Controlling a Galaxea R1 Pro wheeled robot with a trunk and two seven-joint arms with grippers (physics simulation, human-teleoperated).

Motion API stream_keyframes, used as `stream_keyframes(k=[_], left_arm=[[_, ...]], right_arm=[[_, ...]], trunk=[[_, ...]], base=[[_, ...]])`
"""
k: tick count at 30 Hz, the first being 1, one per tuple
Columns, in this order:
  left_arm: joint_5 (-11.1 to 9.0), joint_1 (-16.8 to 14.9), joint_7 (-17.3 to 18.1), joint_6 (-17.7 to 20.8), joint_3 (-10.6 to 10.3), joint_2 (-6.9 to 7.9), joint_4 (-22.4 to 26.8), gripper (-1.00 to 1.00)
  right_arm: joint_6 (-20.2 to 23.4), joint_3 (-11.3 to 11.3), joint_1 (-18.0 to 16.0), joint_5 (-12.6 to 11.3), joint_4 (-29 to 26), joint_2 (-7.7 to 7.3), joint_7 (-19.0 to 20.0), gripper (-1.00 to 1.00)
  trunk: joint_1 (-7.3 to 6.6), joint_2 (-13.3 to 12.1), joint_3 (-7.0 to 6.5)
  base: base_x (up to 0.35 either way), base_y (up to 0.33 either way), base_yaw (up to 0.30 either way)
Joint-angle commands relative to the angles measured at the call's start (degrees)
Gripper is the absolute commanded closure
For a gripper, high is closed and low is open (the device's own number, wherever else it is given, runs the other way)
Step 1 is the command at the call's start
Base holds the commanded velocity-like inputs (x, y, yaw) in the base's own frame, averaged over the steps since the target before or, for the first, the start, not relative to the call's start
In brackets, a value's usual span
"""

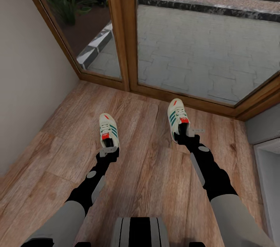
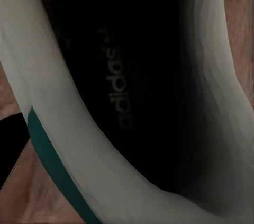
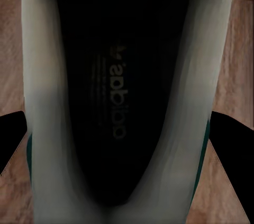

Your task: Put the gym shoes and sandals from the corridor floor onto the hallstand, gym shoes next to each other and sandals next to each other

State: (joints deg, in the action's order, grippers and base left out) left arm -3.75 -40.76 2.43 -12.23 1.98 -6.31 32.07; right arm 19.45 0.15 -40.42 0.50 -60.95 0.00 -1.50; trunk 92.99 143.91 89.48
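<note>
Two cream-white gym shoes with green stripes lie on the corridor floor [image 1: 147, 169], toes toward the glass door. The left gym shoe [image 1: 108, 129] has my left gripper [image 1: 108, 150] at its heel. The wrist view looks into its dark insole [image 2: 127, 75], with one black finger [image 2: 10, 144] outside the shoe's wall. The right gym shoe [image 1: 177, 118] has my right gripper [image 1: 186, 133] over its heel. My black fingers [image 3: 10, 139] stand wide apart on either side of that shoe [image 3: 121, 97], close against its walls. The sandals and the hallstand are out of view.
A wood-framed glass door [image 1: 124, 29] closes the corridor ahead, with a paved yard behind it. A beige wall [image 1: 27, 64] runs along the left. A grey-white unit [image 1: 268, 161] stands at the right edge. Bare planks lie between the shoes.
</note>
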Motion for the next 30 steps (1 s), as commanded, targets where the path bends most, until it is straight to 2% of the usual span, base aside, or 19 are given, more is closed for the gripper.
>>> stream_keyframes(k=[1,7,15,24,30], left_arm=[[-0.4,0.0,0.2,-0.1,0.3,0.0,0.1,1.0],[-0.5,0.0,0.2,0.0,0.2,0.99,2.7,1.0],[-0.5,0.0,0.1,0.0,0.1,1.81,3.2,1.0],[-0.6,0.2,0.1,0.1,0.1,1.92,3.3,1.0],[-0.6,0.2,0.1,0.1,0.1,1.91,3.3,1.0]], right_arm=[[0.3,0.0,0.0,0.0,-0.1,0.0,-0.2,1.0],[0.3,0.0,0.0,0.1,-0.1,0.0,-0.2,1.0],[0.3,0.0,0.0,0.0,-0.1,0.02,-0.2,1.0],[0.3,0.0,0.0,0.0,-0.1,0.01,-0.2,1.0],[0.3,0.0,0.0,-0.1,-0.1,0.0,-0.2,1.0]], trunk=[[-0.03,0.0,-0.2],[-0.18,-0.1,-1.54],[-0.39,-0.2,-3.82],[-0.39,-0.2,-4.64],[-0.39,-0.2,-5.04]], base=[[0.0,0.0,0.0],[0.0,0.0,0.0],[0.0,0.0,0.0],[-0.004,0.0,0.0],[-0.222,0.067,0.0]])
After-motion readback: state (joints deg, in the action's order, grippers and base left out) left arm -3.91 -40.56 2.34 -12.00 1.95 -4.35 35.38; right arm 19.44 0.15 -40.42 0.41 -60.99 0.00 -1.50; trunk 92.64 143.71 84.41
